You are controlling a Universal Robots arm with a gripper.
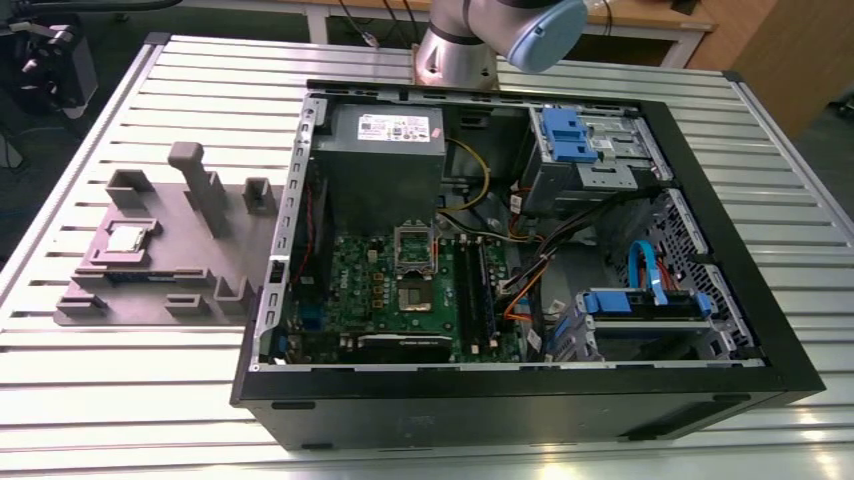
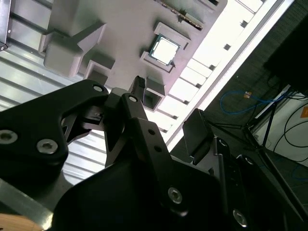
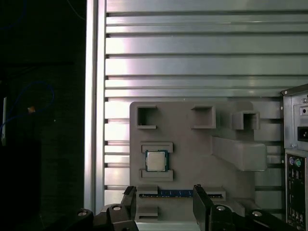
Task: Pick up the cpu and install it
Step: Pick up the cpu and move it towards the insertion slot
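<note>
The cpu [image 3: 156, 160], a small flat square chip with a bright metal top and thin pale rim, lies flat in a shallow seat on the grey fixture plate [image 3: 192, 144]. It is judged light, stiff and thin, its smooth lid likely slippery and its underside delicate, so hold is best taken at two opposite edges rather than on the faces. Raised blocks [image 3: 156, 146] flank two of its sides, and the other two sides appear free for the fingers. In the exterior view the cpu sits at about nine o'clock from the open computer case [image 1: 534, 405], well apart from the green motherboard [image 1: 380, 290] inside it, with the slatted metal table [image 1: 134, 400] beneath both and the arm [image 1: 461, 50] at about twelve o'clock. In the first wrist view the gripper [image 3: 164, 199] stands part open and grips nothing. The cpu lies beyond its fingertips [image 3: 200, 197], roughly between their lines and touching neither, though the height between them cannot be told.
</note>
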